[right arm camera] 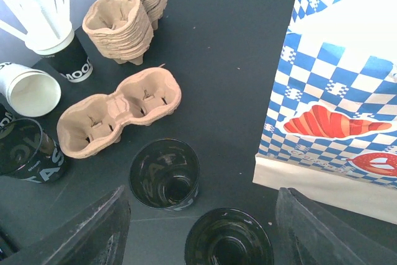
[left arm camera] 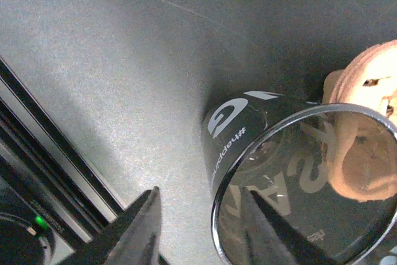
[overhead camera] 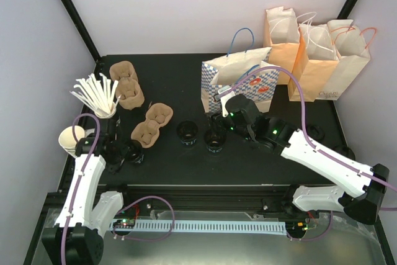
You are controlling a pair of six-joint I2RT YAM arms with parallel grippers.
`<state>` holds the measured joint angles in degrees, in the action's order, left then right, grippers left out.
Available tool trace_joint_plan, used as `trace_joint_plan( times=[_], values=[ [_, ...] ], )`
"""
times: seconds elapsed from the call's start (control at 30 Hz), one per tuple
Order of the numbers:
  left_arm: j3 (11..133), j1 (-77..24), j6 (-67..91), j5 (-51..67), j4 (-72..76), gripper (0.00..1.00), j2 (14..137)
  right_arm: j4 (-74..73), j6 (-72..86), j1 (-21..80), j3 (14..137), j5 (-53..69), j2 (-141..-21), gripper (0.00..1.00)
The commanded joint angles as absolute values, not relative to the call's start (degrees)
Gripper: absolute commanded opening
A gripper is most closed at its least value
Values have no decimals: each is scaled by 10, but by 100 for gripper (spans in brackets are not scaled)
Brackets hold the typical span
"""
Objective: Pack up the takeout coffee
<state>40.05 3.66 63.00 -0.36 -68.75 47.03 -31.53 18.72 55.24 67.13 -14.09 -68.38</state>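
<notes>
Three black takeout coffee cups stand open, with no lids on them. My left gripper [overhead camera: 121,153] [left arm camera: 198,193] is open astride the rim of the left cup [overhead camera: 134,152] [left arm camera: 291,178]. One finger [left arm camera: 263,231] is inside it and the other [left arm camera: 144,228] stands clear of its wall. The right gripper [overhead camera: 217,125] [right arm camera: 203,192] hangs partly open, holding nothing, just above the right cup [overhead camera: 215,139] [right arm camera: 228,240]. The middle cup [overhead camera: 187,132] [right arm camera: 164,174] stands beside it. The blue checkered bag [overhead camera: 239,82] [right arm camera: 341,91] is right behind that gripper.
A single pulp carrier [overhead camera: 152,123] [right arm camera: 118,116] lies left of the middle cup, with a stack of carriers [overhead camera: 127,83] [right arm camera: 127,13] behind it. Far left are a cup of white sticks [overhead camera: 99,97] and cream paper cups [overhead camera: 71,138]. Orange paper bags [overhead camera: 316,54] stand back right.
</notes>
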Motion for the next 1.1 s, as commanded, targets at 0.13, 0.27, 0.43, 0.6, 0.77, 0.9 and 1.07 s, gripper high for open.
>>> trace_joint_plan(
  times=[0.13,0.27,0.43,0.6,0.77,0.9,1.07],
  values=[
    [509,29,572,3,-722,58,455,-316,187,550,672,-147,-670,68],
    [600,3,532,-12,-760,70,462,-326,185,548,675,-139,-680,68],
    [638,-93,454,26,-671,75,488,-358,205,481,668,-66,-690,68],
    [595,-192,350,136,-488,75,525,-383,226,349,618,6,-674,67],
    [577,-242,276,168,-385,78,570,-406,247,250,558,-29,-623,67],
    [556,-270,236,162,-316,98,578,-413,271,146,502,-24,-599,77],
    [512,-287,222,163,-240,99,580,-413,315,26,479,-56,-607,100]
  ],
)
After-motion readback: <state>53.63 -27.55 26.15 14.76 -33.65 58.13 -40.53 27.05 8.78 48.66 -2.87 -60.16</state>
